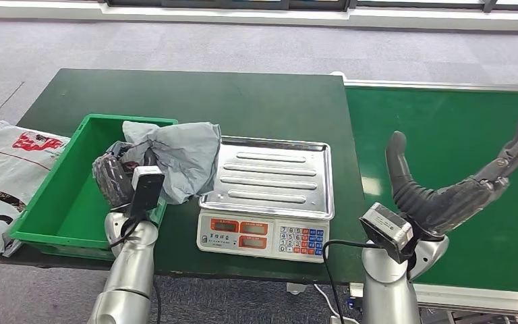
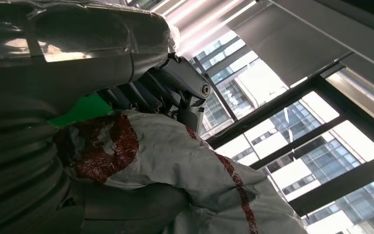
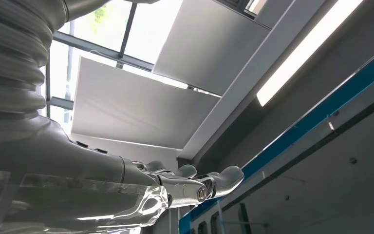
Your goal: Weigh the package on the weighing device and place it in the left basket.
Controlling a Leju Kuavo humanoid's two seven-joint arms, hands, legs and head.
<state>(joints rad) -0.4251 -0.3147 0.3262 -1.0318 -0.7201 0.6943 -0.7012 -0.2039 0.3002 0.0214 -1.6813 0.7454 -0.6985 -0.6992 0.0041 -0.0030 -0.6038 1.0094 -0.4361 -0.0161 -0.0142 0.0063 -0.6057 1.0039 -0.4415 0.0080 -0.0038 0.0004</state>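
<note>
Left hand (image 1: 112,179) grips grey package (image 1: 179,156) over green basket (image 1: 54,210) edge, beside scale (image 1: 270,177); right hand (image 1: 458,182) spread, empty.

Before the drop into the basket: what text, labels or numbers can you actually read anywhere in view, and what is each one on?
"IS": large dark letters, cut off by the frame edge, on the white plastic bag left of the green basket.
Red patch on that bag: print too blurred to read.
Scale front panel: keypad digits, brand line and displays too small to read.
Grey package gripped by the left hand: red markings, no legible letters.
</note>
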